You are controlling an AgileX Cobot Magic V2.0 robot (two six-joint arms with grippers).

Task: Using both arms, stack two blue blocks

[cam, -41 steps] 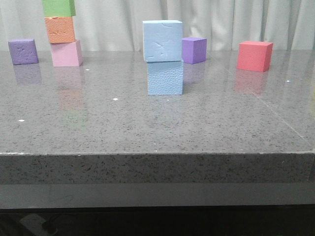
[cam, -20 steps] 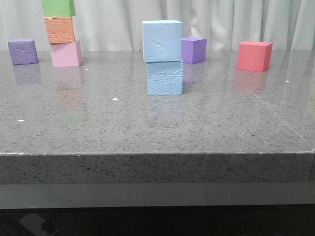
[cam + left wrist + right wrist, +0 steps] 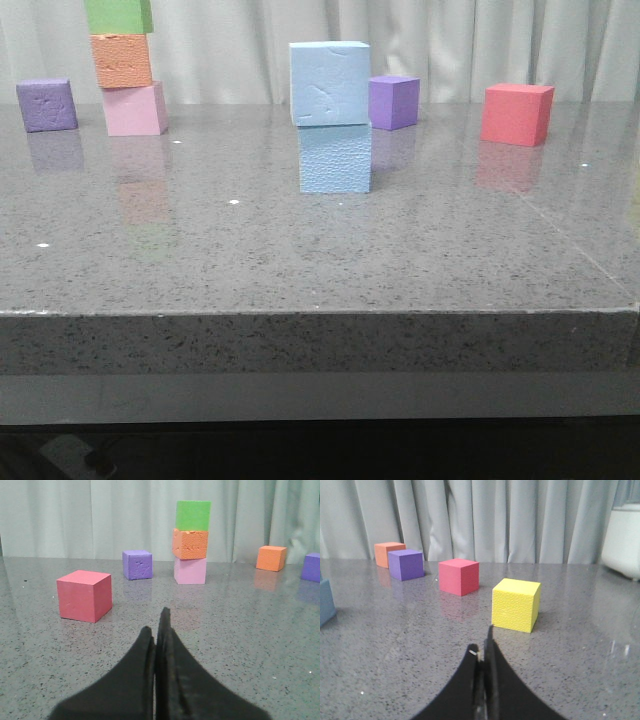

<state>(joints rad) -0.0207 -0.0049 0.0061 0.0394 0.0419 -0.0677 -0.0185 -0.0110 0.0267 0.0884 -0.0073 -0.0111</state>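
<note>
front view: grey speckled counter, pale curtain behind. no containers anywhere. the two blue blocks are stacked near the middle of the counter: the lower blue block sits on the surface, the upper blue block rests on top of it, shifted a little to the left so its edge overhangs. a purple cube stands just behind and right of the stack, a red cube further right. at far left a second purple cube, and beside it a tower of pink cube, orange cube and green cube. no arm or tool shows in this view.

left wrist view: left tool low over the counter, its two dark fingers pressed together, closed on nothing. it touches no cube. ahead of it a red cube, a purple cube, the pink-orange-green tower, a lone orange cube, and a purple cube cut by the frame edge. the blue stack is not visible here.

right wrist view: right tool also low over the counter, fingers shut tight, empty, clear of all cubes. a yellow cube sits near ahead of it, then a red cube, a purple cube and an orange cube behind. a sliver of a blue block shows at the frame edge. a white object stands at the far side, unclear what.
</note>
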